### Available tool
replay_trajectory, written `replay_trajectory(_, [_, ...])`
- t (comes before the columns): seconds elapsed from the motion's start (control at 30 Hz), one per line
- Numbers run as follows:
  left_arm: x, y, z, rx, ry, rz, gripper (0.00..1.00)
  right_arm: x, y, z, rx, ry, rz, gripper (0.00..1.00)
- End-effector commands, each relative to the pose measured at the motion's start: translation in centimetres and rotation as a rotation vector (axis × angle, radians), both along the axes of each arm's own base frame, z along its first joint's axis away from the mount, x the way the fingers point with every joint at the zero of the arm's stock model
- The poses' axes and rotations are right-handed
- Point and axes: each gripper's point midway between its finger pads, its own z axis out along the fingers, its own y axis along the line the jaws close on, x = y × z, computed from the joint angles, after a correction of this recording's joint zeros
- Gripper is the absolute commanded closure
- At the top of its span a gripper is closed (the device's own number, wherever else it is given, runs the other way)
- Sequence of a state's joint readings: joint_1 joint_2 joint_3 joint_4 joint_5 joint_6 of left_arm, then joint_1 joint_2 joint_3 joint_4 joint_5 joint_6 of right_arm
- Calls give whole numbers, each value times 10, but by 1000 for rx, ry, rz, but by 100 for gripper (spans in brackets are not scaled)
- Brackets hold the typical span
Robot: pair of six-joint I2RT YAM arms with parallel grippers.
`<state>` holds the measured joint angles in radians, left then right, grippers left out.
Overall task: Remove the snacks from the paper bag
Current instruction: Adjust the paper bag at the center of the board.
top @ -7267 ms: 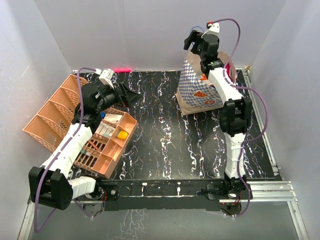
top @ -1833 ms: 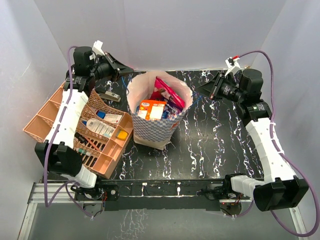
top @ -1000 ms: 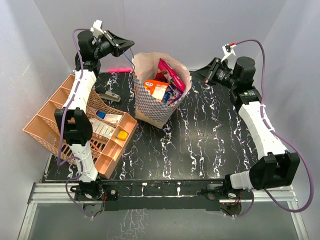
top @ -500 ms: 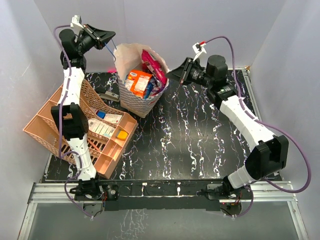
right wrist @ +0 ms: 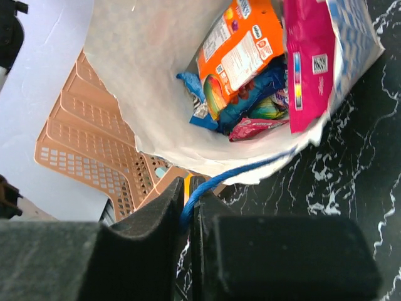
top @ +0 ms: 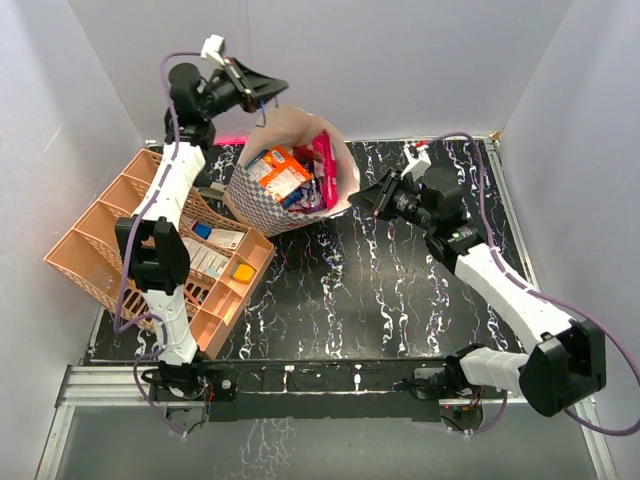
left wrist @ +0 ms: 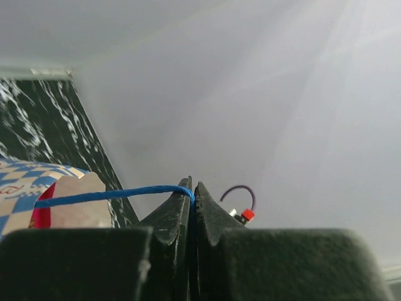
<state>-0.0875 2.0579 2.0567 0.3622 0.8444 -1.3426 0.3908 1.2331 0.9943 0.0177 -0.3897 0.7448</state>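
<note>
Moved: bag (top: pixel 258 200) is tipped further than half a second ago, its mouth turned more toward the right arm (top: pixel 490 275). The left arm (top: pixel 170 185) has shifted rightward, still high.
Bag: slung between its two cords, chequered band underneath, base toward the basket (top: pixel 110 225). Whether the base touches the counter (top: pixel 400 290) cannot be told.
Snacks (top: pixel 285 175): all inside the bag, none out on the counter. The orange packet (right wrist: pixel 241 47) lies uppermost, the magenta packet (right wrist: pixel 307 63) stands against the wall, and the blue packet (right wrist: pixel 250 94) and smaller ones sit beneath.
Left jaws: closed, pinching the left cord (left wrist: pixel 106 195) at the very tips.
Right jaws: closed on the right cord (right wrist: pixel 250 168), the thin loop caught between the tips.
Reason for hold: judged a tipping grip. One handle high and the other lower spreads the mouth and slopes the bag, so the packets may slide toward the rim.
Left arm pose: stretched upward along the back wall, wrist bent over above the bag.
Right arm pose: reaching forward and leftward, well above the counter, jaws aimed at the bag's lower rim.
Stage: judged early, with emptying not yet begun.
</note>
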Motion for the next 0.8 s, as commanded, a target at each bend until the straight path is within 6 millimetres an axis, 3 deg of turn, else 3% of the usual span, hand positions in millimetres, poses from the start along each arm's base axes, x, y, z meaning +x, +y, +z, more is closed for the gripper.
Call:
replay_trajectory(0.0, [-112, -27, 102, 14, -325, -58, 100, -16, -14, 14, -5, -101, -27, 85])
replay_trajectory(0.33, [-176, -52, 59, 36, -228, -94, 100, -56, -39, -45, -164, 25, -33, 68])
replay_trajectory(0.43, [-189, -63, 50, 48, -210, -103, 100, -69, -49, -52, -219, 43, -36, 53])
replay_trajectory(0.57, [-201, -72, 37, 55, -187, -97, 100, -86, -70, -54, -279, 79, -94, 4])
replay_trajectory(0.77, [-210, -87, 16, 56, -128, -116, 100, -103, -100, -40, -359, 23, -185, 2])
